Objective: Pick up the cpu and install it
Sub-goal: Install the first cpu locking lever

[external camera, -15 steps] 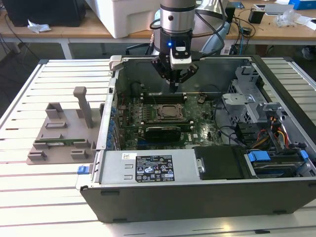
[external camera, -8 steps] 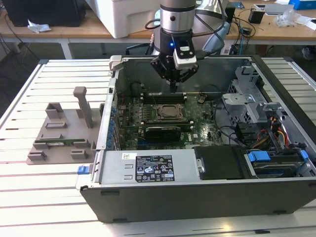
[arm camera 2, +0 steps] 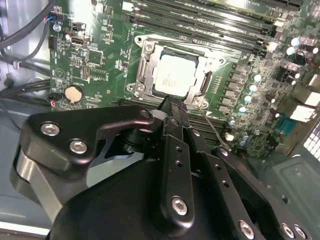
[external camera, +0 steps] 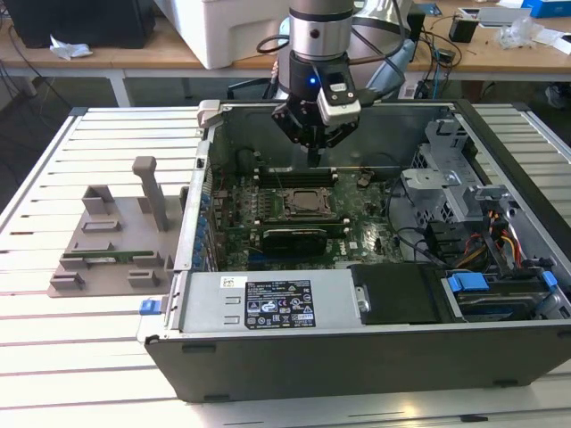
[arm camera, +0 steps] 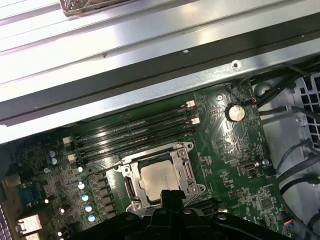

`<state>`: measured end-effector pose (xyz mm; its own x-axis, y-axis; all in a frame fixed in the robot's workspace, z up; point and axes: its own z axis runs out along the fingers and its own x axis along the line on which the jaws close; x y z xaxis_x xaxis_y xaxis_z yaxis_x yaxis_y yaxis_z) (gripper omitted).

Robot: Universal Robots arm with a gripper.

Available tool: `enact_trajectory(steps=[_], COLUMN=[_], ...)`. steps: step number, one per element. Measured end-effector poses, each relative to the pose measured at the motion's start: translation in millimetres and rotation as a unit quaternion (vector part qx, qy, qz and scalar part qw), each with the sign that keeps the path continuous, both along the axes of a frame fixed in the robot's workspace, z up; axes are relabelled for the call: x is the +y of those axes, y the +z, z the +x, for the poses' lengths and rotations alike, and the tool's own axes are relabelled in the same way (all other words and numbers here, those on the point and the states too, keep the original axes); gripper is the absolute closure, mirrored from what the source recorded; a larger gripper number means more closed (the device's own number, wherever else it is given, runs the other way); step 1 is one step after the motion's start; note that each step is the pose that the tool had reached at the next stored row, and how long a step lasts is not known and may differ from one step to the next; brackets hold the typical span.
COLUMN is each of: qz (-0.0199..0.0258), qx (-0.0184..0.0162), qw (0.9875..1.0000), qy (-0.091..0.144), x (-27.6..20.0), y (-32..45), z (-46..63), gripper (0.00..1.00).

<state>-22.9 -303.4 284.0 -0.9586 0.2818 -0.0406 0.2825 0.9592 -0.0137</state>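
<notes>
I see the cpu (arm camera 2: 172,76) seated in its socket frame (arm camera 2: 175,75), my tool (arm camera 2: 172,107) closed, empty, just above it.

Above the socket frame (arm camera 2: 176,75) you have open room; the memory slots (arm camera: 135,131) run just beside it, and the case wall (arm camera: 150,75) rises behind them.

Even, bright overhead light fills the exterior view, and the white slatted table (external camera: 53,357) glares near its front edge. Inside the computer case (external camera: 357,357) the motherboard (external camera: 294,214) sits dimmer. In the second wrist view the near gripper (arm camera 2: 172,102) body looks sharp, and the case rim (arm camera: 125,55) shines.
</notes>
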Motion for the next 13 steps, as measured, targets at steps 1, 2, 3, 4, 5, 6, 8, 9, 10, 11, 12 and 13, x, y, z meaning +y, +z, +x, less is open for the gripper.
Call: enact_trajectory(steps=[1,2,3,4,5,6,8,9,10,11,12,13], qz=[0.0,0.0,0.0,0.0,0.0,0.0,0.0,0.0,0.0,0.0,0.0,0.0], qx=[0.0,0.0,0.0,0.0,0.0,0.0,0.0,0.0,0.0,0.0,0.0,0.0], qw=[1.0,0.9999,0.9998,0.9998,0.9996,0.9995,0.9992,0.999,0.9987,0.9982,0.9976,0.9969], qy=[0.004,0.013,0.018,0.022,0.028,0.032,0.041,0.045,0.051,0.059,0.07,0.079], x=[0.0,0.0,0.0,0.0,0.0,0.0,0.0,0.0,0.0,0.0,0.0,0.0], y=[0.0,0.0,0.0,0.0,0.0,0.0,0.0,0.0,0.0,0.0,0.0,0.0], z=[0.0,0.0,0.0,0.0,0.0,0.0,0.0,0.0,0.0,0.0,0.0,0.0], gripper=[0.89,0.89,0.89,0.89,0.89,0.89,0.89,0.89,0.89,0.89,0.89,0.89])
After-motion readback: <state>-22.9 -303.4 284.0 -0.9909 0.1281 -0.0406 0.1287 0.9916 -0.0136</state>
